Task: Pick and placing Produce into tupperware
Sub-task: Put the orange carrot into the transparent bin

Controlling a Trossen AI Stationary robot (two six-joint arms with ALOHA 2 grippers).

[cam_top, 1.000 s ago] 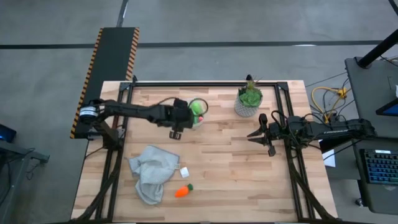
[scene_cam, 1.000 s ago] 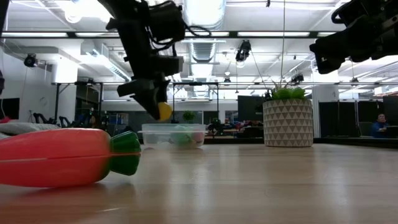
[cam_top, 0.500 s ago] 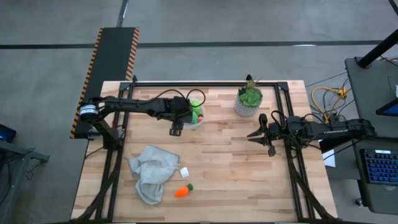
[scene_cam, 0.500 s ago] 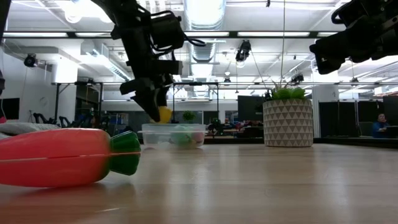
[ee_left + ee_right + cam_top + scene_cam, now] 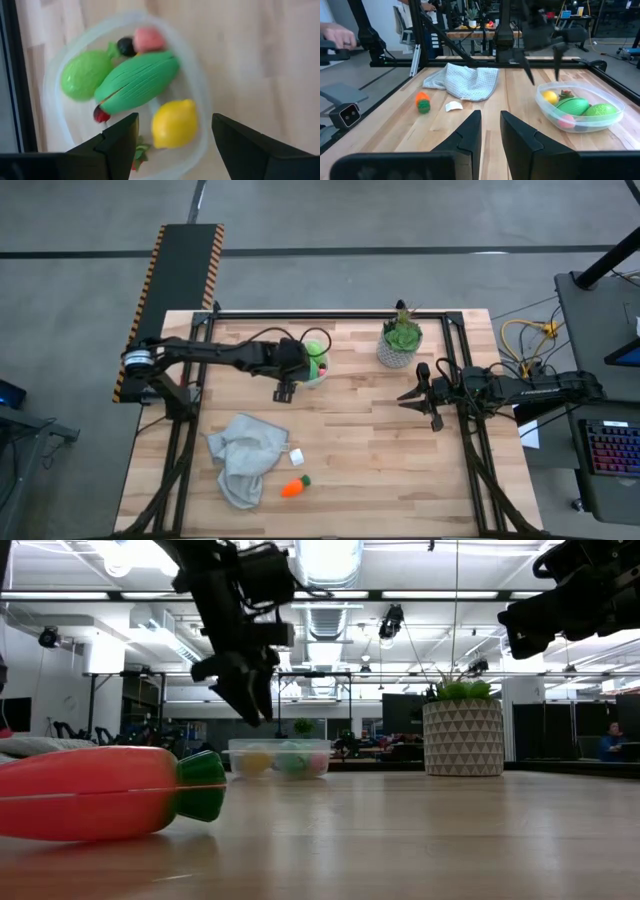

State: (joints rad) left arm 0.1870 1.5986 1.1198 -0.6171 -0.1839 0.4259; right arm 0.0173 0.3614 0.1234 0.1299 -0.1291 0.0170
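With lemon [image 5: 174, 123] lying inside tupperware [image 5: 52, 82] and left gripper [image 5: 172, 145] spread empty just above it, release step looks finished; next, probably away from tupperware toward carrot [image 5: 294, 487] beside the cloth [image 5: 243, 457]; right gripper [image 5: 412, 395] parked nearly closed.

I can read no words, labels, brand marks or numbers on anything before me. Only unlettered yellow-and-black hazard stripes [image 5: 148, 295] edge the dark panel beside the table [image 5: 350, 450].
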